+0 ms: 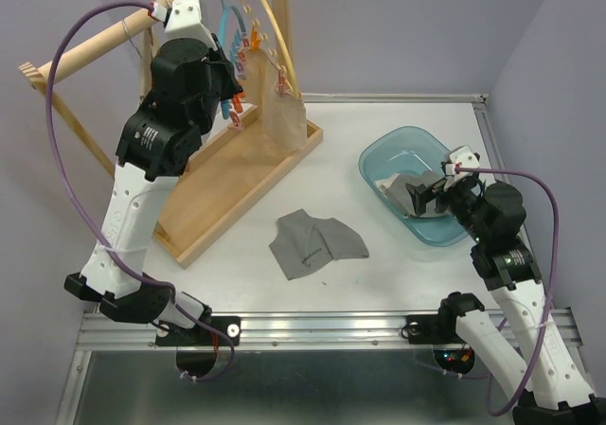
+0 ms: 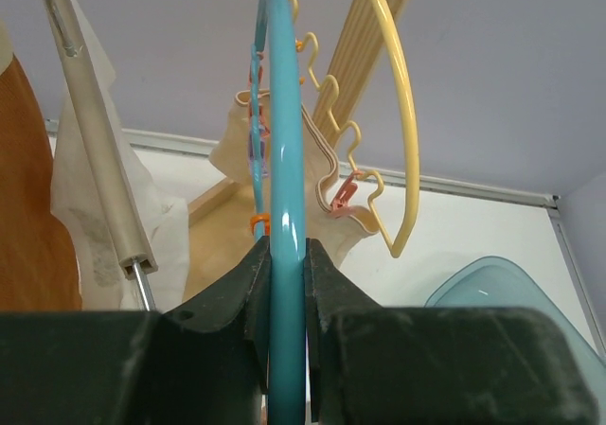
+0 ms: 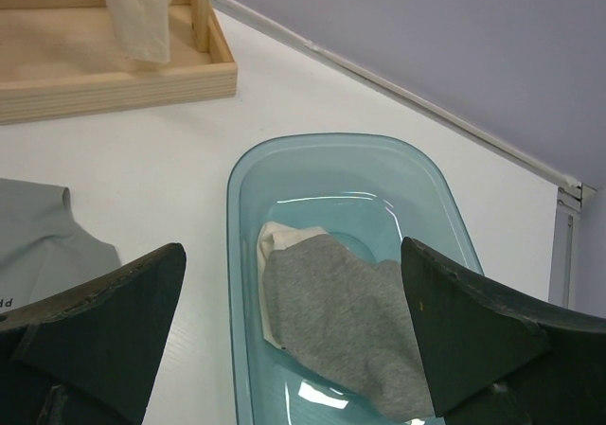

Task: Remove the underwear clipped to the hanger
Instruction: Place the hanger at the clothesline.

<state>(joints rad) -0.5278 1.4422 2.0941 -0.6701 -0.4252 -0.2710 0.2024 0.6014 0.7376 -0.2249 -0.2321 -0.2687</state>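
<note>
You are working on a white table boxed in by plain lilac walls, with a metal rail along the near edge where both arms are bolted. A pale trim strip runs where the table meets the back wall. On the left half of the table stands a wooden rack, its tray base set on a slant and its crossbar up at the top left. Your left gripper is up at that rack, its jaws clamped on the rim of a teal hanger. A yellow hanger hangs just beside it. The underwear is in three places. A beige pair hangs on the rack, pinched by orange clips. A grey pair lies flat on the bare table between the rack and the rail. A second grey pair lies in a clear blue tub on the right half, on top of a cream pair. Your right gripper hangs over that tub with its jaws spread wide and nothing between them.
</note>
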